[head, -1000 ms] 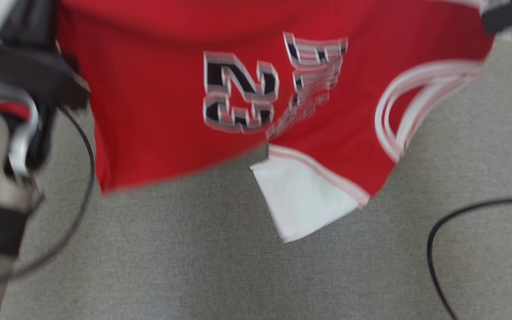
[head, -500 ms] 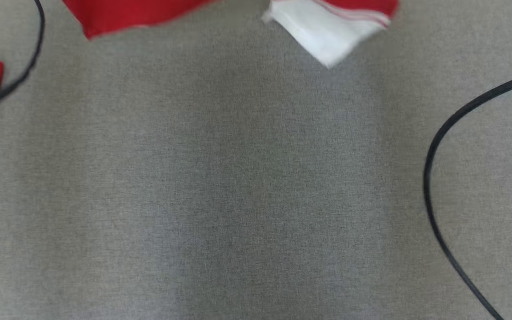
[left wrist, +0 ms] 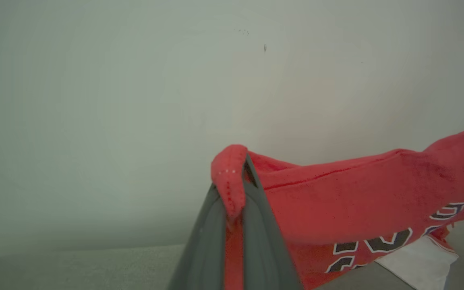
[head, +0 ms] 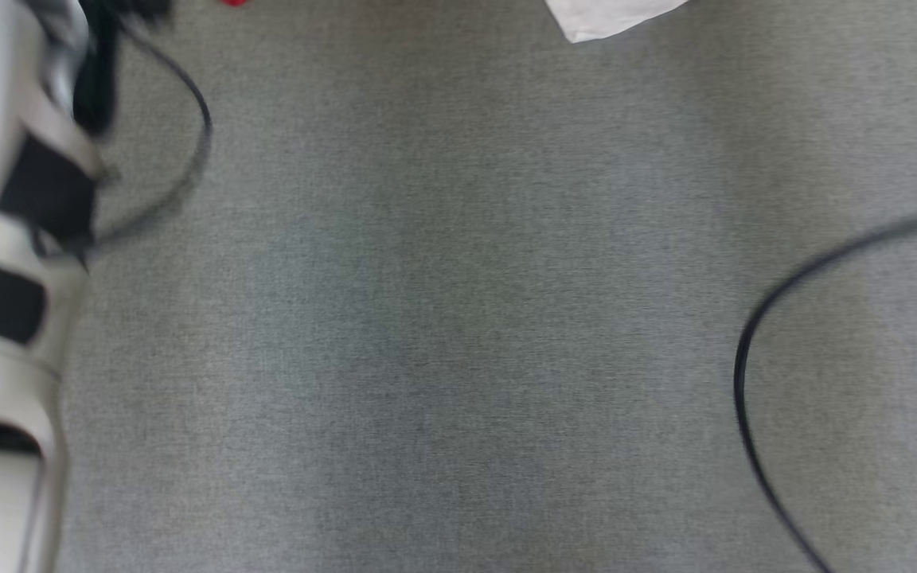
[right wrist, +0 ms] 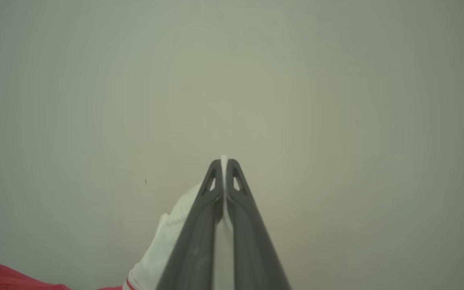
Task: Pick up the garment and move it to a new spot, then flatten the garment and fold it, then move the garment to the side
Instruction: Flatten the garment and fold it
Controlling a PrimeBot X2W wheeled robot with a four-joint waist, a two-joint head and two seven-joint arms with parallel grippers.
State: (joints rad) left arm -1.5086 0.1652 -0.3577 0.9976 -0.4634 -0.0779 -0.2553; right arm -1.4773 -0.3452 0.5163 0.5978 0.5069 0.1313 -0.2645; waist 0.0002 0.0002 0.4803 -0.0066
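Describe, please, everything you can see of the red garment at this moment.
The garment is red, fuzzy-looking cloth with black, white-edged lettering and a white panel. It is held up in the air: the left fingers pinch a red hem fold, the right fingers a white edge. Its white corner hangs over the grey surface.

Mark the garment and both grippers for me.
garment (left wrist: 357, 193): left wrist view, red body above the lettering.
left gripper (left wrist: 234, 177): left wrist view, between fingertips pinching red hem.
right gripper (right wrist: 224, 163): right wrist view, between fingertips pinching white cloth.
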